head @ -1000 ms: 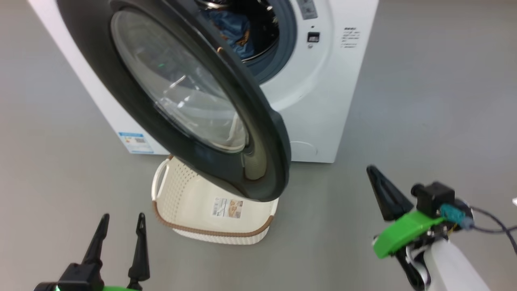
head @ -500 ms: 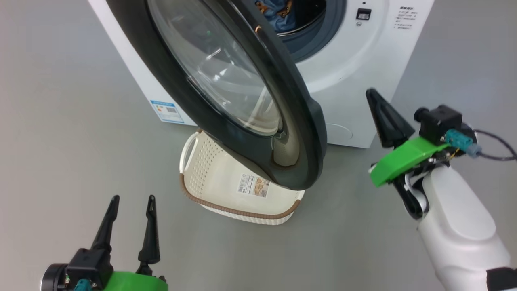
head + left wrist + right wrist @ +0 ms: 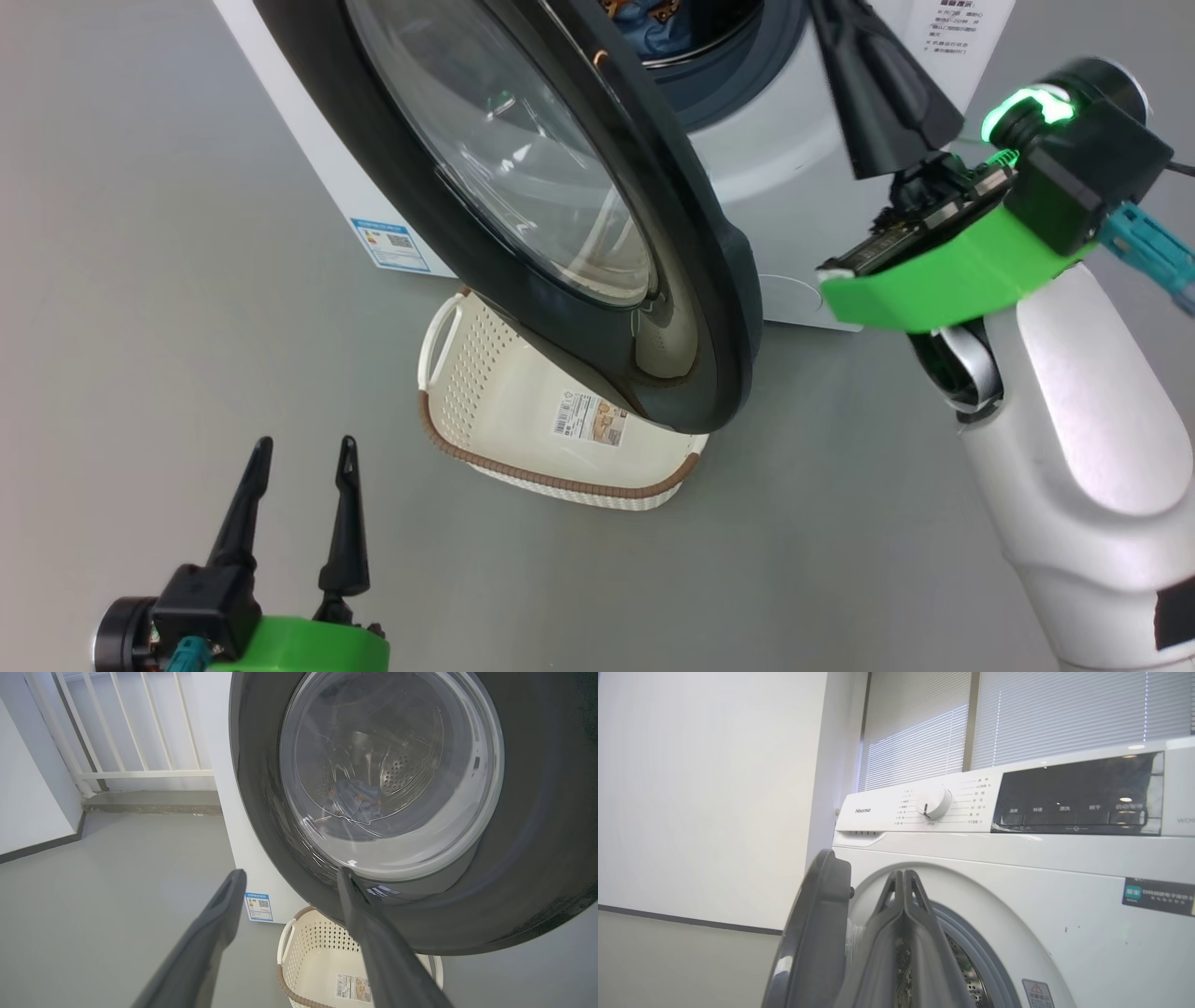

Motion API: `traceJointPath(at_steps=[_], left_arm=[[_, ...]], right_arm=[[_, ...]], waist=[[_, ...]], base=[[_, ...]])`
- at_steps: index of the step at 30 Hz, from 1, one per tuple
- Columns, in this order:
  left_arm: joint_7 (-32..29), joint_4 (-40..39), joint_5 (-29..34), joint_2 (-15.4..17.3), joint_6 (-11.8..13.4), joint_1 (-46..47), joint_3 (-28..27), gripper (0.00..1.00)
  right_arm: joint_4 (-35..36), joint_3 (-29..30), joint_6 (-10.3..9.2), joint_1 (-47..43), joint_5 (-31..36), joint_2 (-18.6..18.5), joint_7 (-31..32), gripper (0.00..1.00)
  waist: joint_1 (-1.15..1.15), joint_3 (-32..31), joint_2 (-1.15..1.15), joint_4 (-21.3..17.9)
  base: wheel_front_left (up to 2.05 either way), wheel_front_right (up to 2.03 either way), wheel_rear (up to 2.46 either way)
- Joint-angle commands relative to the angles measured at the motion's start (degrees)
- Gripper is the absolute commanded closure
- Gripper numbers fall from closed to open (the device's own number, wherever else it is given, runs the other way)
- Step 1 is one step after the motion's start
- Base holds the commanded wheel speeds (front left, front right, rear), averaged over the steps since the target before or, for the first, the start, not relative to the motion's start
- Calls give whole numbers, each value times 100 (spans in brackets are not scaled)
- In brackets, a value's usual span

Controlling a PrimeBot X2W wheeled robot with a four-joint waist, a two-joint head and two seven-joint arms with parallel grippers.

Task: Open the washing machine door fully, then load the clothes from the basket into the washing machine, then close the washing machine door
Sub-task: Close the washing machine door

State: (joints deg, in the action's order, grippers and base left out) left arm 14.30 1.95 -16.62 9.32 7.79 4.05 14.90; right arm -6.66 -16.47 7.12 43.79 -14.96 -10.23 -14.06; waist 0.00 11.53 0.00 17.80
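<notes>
Where door [image 3: 523,177] overhangs basket [image 3: 560,485], far rim hidden; left hand [image 3: 306,441] wide, right hand [image 3: 903,873] pinched empty.

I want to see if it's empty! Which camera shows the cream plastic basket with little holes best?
The head view: most of the cream basket, its brown rim and bare inside, though the black round door covers one end. The left wrist view catches part at its bottom edge.

Grey floor [image 3: 140,280], white railing [image 3: 135,772], window blinds [image 3: 1064,714] behind.
</notes>
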Motion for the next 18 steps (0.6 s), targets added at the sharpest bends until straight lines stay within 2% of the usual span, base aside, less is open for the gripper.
traceJointPath(at_steps=[1, 6, 12, 18], left_arm=[[67, -109, 76, 108, -31, 171, -234, 0], [68, -146, 113, 88, -52, 172, -254, 0], [69, -147, 144, 62, -76, 159, -273, 0], [69, -144, 188, 42, -101, 133, -295, 0]], right_arm=[[540, -233, 36, 30, -153, 92, 179, 100], [1527, -713, 36, -430, -199, 5, 734, 100], [2000, -1283, 36, -1049, -321, -143, 1211, 100], [1997, -1634, 36, -1711, -506, -226, 1491, 100]], waist=[[0, -5, 0, -8], [0, -10, 0, 2], [0, -19, 0, 7], [0, -59, 0, -7]], base=[[0, 0, 0], [0, 0, 0], [0, 0, 0], [0, 0, 0]])
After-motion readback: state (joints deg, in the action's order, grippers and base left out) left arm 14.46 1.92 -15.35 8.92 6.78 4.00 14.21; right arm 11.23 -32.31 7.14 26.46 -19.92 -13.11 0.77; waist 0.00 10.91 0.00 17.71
